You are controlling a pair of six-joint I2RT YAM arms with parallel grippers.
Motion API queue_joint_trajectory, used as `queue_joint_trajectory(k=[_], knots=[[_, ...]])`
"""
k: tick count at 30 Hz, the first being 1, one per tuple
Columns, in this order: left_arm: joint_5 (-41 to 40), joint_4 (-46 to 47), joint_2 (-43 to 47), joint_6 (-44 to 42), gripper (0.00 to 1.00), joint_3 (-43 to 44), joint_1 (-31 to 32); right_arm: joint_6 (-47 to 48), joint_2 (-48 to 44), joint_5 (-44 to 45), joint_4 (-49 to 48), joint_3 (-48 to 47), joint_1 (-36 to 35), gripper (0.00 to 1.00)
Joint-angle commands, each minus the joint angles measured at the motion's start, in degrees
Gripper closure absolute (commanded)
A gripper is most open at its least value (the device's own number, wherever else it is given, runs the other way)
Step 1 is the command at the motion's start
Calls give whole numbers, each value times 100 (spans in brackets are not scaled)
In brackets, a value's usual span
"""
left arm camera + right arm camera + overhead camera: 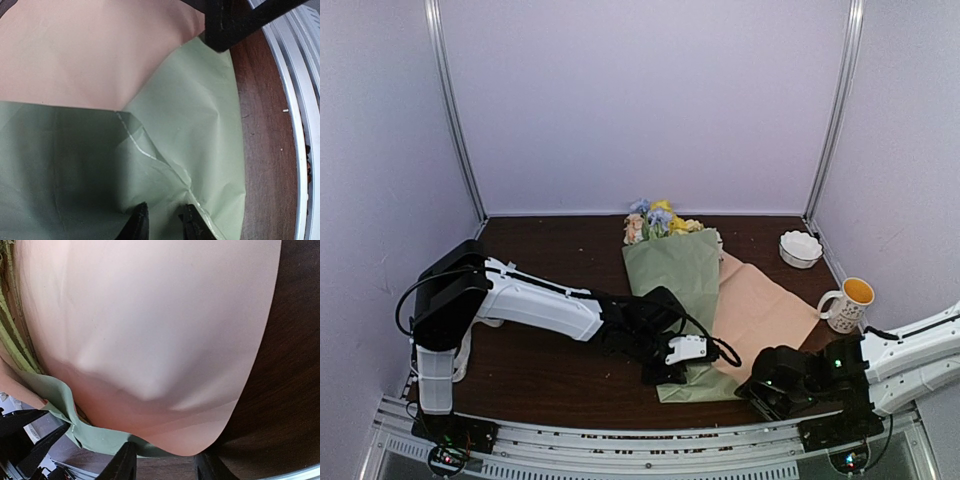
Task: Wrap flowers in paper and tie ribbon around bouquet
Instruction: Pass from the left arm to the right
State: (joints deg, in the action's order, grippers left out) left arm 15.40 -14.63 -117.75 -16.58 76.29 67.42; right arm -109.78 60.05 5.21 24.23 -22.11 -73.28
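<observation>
Paper lies on the counter, its green flap over the flowers and its tan flap spread rightward. Thin and floppy, it likely creases easily and is best taken at a corner. The right gripper straddles the near tan corner, released. The left gripper rests on the green fold, grasp unclear. A mug crowds the right, and the near counter edge is close.

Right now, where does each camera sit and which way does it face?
Top external: above, behind the arms, looking down at the bouquet; both arms show.
Left wrist: on the left gripper, facing the paper's green side; fingertips show.
Right wrist: on the right gripper, facing its tan side; fingertips show.
Both wrist views share the paper.
</observation>
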Motion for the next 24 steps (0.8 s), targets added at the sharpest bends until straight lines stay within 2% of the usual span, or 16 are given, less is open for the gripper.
queue_joint_trajectory(k=[1, 6, 8, 10, 15, 19, 23, 24], knots=[[45, 4, -108, -91, 72, -73, -68, -159, -85, 461, 211, 137, 44, 59], [69, 78, -108, -79, 72, -86, -92, -167, -169, 532, -19, 222, 85, 52], [92, 84, -120, -57, 72, -82, -118, -99, -126, 538, 87, 72, 86, 45], [95, 68, -117, -47, 72, -58, -123, -71, 0, 455, 229, -101, 90, 33], [44, -14, -119, 3, 71, 142, -182, -10, 397, 201, 230, -289, 85, 35], [29, -241, -116, -40, 68, 394, -194, -1, 468, 290, 157, -301, 85, 53], [64, -229, -119, -41, 68, 457, -210, 36, 387, 436, -82, -199, 85, 89], [75, -201, -121, -24, 68, 479, -234, 47, 351, 454, -98, -184, 85, 93]])
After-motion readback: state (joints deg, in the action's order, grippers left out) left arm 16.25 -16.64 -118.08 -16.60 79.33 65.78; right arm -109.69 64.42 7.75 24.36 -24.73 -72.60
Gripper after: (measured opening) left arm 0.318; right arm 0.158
